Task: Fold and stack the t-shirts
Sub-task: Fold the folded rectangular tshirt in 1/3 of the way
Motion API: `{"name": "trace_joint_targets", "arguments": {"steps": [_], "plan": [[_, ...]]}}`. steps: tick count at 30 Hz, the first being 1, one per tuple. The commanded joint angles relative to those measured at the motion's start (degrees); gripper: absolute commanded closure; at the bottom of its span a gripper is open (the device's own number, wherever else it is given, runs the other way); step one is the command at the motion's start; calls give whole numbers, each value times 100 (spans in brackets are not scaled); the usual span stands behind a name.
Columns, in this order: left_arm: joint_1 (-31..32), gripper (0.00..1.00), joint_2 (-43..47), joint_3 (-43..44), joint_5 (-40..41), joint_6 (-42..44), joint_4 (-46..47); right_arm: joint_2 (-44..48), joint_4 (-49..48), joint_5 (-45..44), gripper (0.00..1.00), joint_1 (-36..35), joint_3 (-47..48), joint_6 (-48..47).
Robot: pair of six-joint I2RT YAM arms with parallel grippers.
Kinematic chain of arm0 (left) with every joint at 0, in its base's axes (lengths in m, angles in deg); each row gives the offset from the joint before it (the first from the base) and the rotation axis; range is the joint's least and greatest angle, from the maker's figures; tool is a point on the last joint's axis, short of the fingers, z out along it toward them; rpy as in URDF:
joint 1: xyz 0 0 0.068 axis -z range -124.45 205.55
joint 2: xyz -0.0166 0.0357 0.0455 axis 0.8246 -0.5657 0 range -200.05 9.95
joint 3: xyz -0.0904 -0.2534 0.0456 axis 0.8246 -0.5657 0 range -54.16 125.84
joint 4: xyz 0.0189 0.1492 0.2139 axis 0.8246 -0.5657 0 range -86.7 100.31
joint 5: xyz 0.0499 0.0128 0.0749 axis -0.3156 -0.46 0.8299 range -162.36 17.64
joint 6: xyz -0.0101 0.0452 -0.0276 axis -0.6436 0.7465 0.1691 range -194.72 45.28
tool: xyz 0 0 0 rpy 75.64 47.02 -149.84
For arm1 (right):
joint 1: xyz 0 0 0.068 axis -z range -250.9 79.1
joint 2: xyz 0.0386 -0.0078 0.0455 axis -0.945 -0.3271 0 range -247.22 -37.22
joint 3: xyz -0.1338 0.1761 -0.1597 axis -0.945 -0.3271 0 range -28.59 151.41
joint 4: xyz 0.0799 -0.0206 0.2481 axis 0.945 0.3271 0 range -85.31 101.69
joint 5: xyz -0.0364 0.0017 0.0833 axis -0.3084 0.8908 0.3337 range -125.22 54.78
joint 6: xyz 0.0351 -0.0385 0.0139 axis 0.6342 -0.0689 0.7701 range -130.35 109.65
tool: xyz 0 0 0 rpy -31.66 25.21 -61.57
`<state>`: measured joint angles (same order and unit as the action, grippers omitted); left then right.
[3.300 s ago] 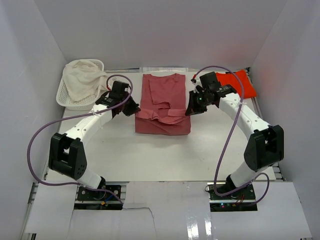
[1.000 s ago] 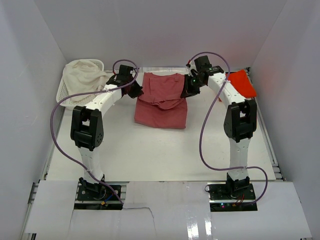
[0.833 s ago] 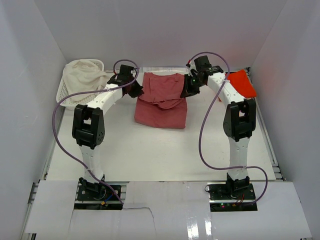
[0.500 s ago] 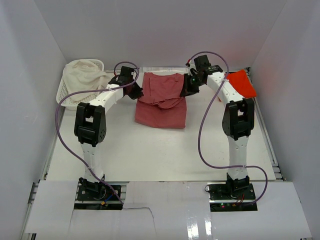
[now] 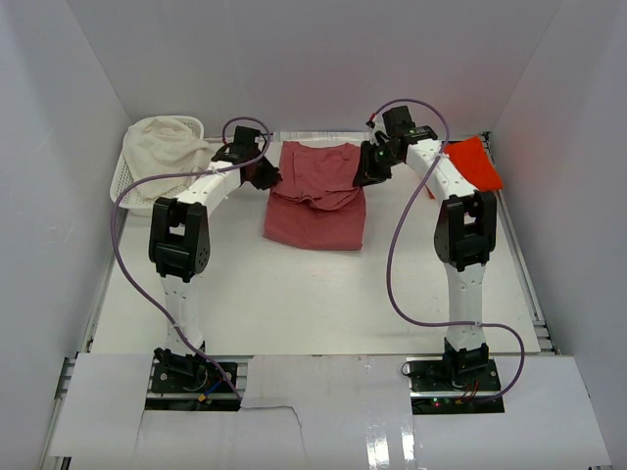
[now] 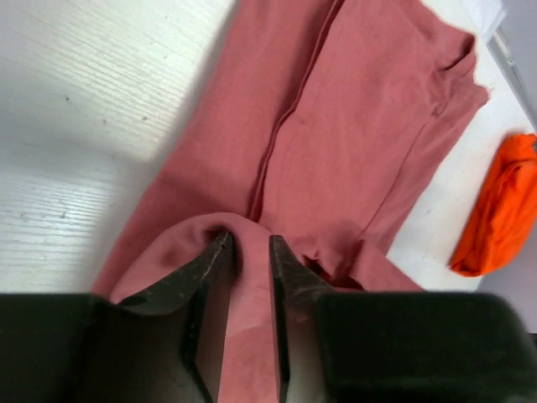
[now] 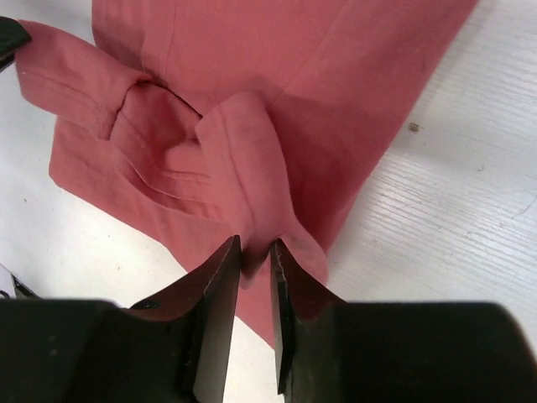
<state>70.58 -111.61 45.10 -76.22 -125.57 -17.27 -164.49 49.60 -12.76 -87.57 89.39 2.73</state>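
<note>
The dusty rose-red t-shirt (image 5: 315, 211) lies partly folded in the middle of the table, with rumpled folds across its centre. My left gripper (image 5: 266, 176) is at its left edge. In the left wrist view those jaws (image 6: 249, 243) stand slightly parted, with a raised fold of the rose-red t-shirt (image 6: 361, 126) loose between them. My right gripper (image 5: 362, 174) is at the shirt's right edge. There too the jaws (image 7: 256, 245) are slightly parted, around a ridge of the rose-red t-shirt (image 7: 277, 75). The orange-red t-shirt (image 5: 472, 164) lies folded at the back right and also shows in the left wrist view (image 6: 499, 210).
A white lattice basket (image 5: 127, 191) stands at the back left with a cream cloth (image 5: 162, 152) heaped in it. White walls close in the table at the back and on both sides. Purple cables loop off both arms.
Both grippers have carried the shirt's side folds toward the back. In the last half second both pairs of jaws have parted a little; the arms have barely moved.
</note>
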Motion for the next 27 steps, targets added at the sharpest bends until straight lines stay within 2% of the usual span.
{"name": "trace_joint_targets", "arguments": {"steps": [1,2,4,5,6,9,12,13,17,20,22,25,27], "plan": [[-96,64,44,251,-308,14,304,-1,-184,-22,72,58,253,-16],[-114,51,53,234,-335,-4,375,0,-227,-40,71,67,244,-16],[-105,40,53,251,-335,-39,507,26,-350,-84,64,76,217,-16],[-114,40,53,278,-335,-39,551,17,-394,-92,64,84,226,-16],[-114,33,36,304,-335,-48,569,26,-438,-84,57,102,244,-16],[-140,28,27,453,-291,-30,788,131,-675,-171,51,155,296,1],[-184,27,105,611,-273,14,946,428,-947,-224,49,172,113,45],[-228,27,132,655,-273,49,973,543,-1088,-207,49,181,-210,71],[-255,27,588,534,-159,321,1034,1027,-1616,161,53,190,-1019,230],[-255,27,1150,-107,-273,453,1078,1221,-1932,1072,58,181,-1643,440],[-255,27,1571,-729,-343,515,1061,1343,-2238,1356,60,164,-2004,555],[-263,28,1959,-1607,-554,585,1105,1485,-2608,1717,68,120,-2638,643],[-263,28,2302,-2084,-991,637,1349,1529,-2802,1945,79,102,-3041,721]]}}
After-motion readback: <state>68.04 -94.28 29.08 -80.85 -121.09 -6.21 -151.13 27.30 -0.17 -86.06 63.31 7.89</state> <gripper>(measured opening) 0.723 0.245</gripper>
